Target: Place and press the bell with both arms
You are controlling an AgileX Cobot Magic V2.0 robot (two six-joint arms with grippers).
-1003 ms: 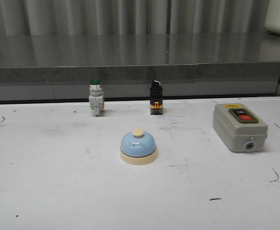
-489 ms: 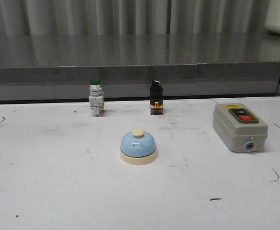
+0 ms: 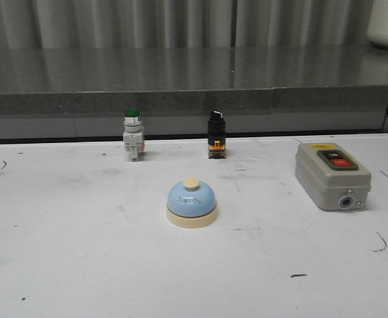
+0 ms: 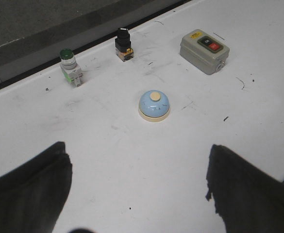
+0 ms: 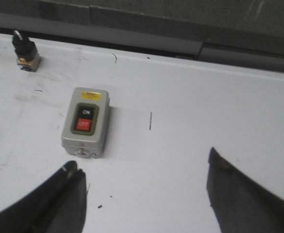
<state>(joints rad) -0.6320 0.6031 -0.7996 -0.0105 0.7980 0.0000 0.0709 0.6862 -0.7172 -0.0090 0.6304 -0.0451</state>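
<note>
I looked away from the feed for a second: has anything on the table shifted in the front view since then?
Nothing has visibly changed. The bell sits at the same spot in the middle of the table, with the green-capped push button, the black selector switch and the grey switch box where they were. No arm has come into the front view.
</note>
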